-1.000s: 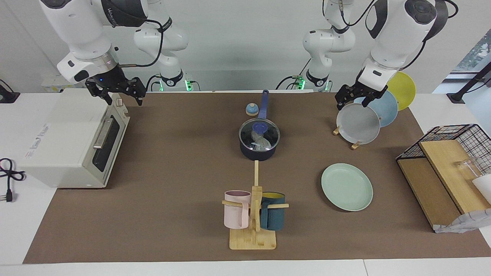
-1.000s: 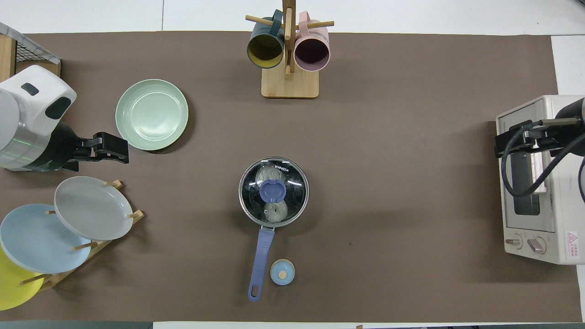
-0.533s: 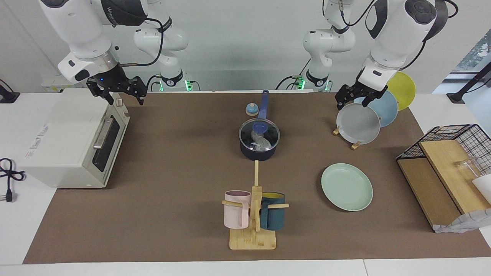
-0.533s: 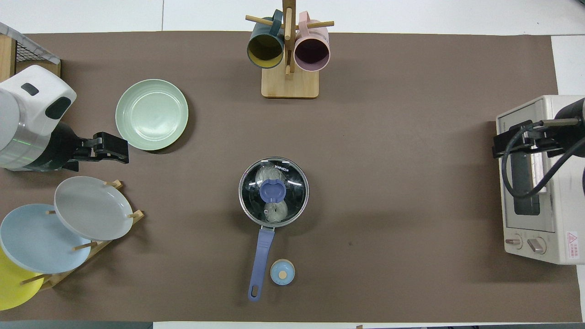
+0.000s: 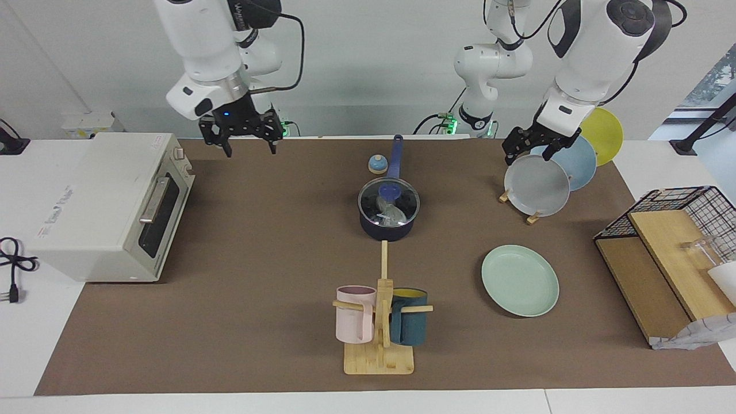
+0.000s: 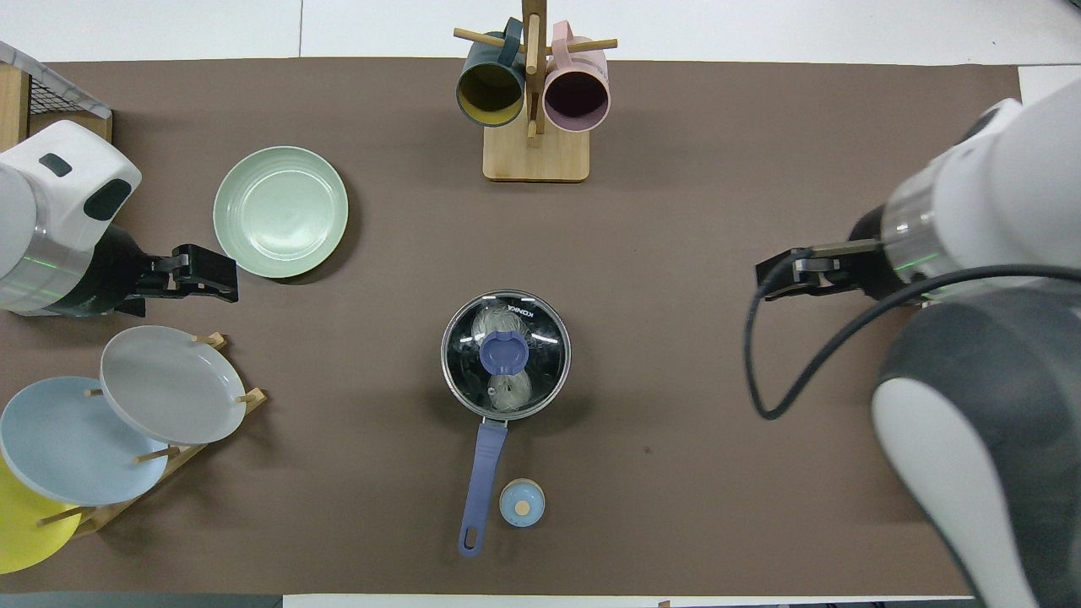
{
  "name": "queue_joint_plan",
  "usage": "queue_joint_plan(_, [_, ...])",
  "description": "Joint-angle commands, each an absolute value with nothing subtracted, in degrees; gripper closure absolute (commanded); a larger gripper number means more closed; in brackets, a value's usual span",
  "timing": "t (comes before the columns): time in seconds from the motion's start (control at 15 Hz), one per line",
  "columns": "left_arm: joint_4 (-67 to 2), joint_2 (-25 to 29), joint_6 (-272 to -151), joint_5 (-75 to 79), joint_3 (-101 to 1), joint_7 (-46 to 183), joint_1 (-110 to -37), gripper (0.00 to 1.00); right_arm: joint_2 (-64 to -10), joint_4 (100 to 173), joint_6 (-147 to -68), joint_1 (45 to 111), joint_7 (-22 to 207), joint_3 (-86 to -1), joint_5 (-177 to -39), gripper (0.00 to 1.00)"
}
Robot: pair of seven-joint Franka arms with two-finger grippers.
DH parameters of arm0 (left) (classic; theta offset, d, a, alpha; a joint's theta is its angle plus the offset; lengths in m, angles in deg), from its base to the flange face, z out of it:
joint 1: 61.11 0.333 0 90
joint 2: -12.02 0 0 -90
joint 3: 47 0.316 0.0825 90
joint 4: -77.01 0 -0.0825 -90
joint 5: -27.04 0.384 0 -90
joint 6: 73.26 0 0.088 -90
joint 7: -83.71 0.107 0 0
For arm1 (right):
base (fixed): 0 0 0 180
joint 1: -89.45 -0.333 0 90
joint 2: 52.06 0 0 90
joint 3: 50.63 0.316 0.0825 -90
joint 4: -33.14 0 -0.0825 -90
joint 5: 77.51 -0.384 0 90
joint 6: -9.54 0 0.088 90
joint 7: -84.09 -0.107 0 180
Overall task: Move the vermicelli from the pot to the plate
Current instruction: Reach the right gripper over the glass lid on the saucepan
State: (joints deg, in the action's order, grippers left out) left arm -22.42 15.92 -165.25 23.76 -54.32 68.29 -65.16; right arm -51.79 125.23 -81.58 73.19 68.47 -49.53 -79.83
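The dark navy pot (image 5: 386,231) with its long blue handle (image 6: 484,469) stands mid-table, closed by a glass lid (image 5: 404,202) with a blue knob (image 6: 504,353). Through the glass I see the whitish vermicelli (image 5: 391,214) (image 6: 490,322) inside. The mint-green plate (image 5: 520,280) (image 6: 279,211) lies bare toward the left arm's end, farther from the robots than the pot. My right gripper (image 5: 249,148) (image 6: 764,279) hangs open over the brown mat between the toaster oven and the pot. My left gripper (image 5: 530,150) (image 6: 221,283) waits open above the plate rack, beside the mint plate.
A white toaster oven (image 5: 109,207) sits at the right arm's end. A wooden mug rack (image 5: 379,345) (image 6: 535,160) with a pink and a teal mug stands farther out than the pot. A plate rack (image 5: 537,184) (image 6: 169,384), a small blue bell (image 5: 377,164) (image 6: 522,502) and a wire basket (image 5: 673,201) are also here.
My right arm has swung from above the toaster oven toward the middle of the table, its gripper still open. The left arm, pot and plate have not moved.
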Motion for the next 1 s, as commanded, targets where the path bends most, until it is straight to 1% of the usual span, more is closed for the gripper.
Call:
queue_joint_plan(0.0, [-22.4, 16.1, -164.9, 23.0, -54.6, 68.6, -64.4, 0.0, -47.9, 123.9, -85.3, 67.2, 59.6, -49.4, -80.9, 0.0])
queue_joint_plan(0.2, [-22.4, 16.1, -164.8, 23.0, -54.6, 68.6, -64.4, 0.0, -38.2, 115.8, -87.0, 58.0, 49.8, -49.4, -80.0, 0.0])
queue_joint_plan(0.27, [-22.4, 16.1, -164.8, 23.0, -54.6, 68.6, -64.4, 0.0, -35.9, 114.4, -87.8, 55.5, 46.9, -49.4, -80.1, 0.0])
queue_joint_plan(0.33, [-22.4, 16.1, -164.8, 23.0, -54.6, 68.6, -64.4, 0.0, -35.3, 114.5, -91.7, 54.5, 44.6, -49.4, -80.3, 0.0])
queue_joint_plan(0.4, [-22.4, 16.1, -164.8, 23.0, -54.6, 68.6, -64.4, 0.0, -35.0, 116.1, -93.9, 53.7, 44.0, -49.4, -80.5, 0.0])
queue_joint_plan(0.47, [-22.4, 16.1, -164.8, 23.0, -54.6, 68.6, -64.4, 0.0, -35.1, 119.2, -95.7, 52.1, 43.7, -49.4, -80.5, 0.0])
queue_joint_plan(0.53, [-22.4, 16.1, -164.8, 23.0, -54.6, 68.6, -64.4, 0.0, -35.1, 120.9, -96.8, 50.9, 43.7, -49.4, -80.0, 0.0])
queue_joint_plan(0.67, [-22.4, 16.1, -164.8, 23.0, -54.6, 68.6, -64.4, 0.0, -34.4, 121.9, -97.9, 49.2, 42.4, -49.4, -80.0, 0.0])
queue_joint_plan(0.8, [-22.4, 16.1, -164.9, 23.0, -54.6, 68.6, -64.4, 0.0, -32.4, 122.1, -99.3, 47.5, 41.2, -49.4, -79.9, 0.0])
queue_joint_plan(0.93, [-22.4, 16.1, -164.9, 23.0, -54.6, 68.6, -64.4, 0.0, -31.5, 123.2, -100.4, 47.4, 41.2, -49.4, -79.5, 0.0])
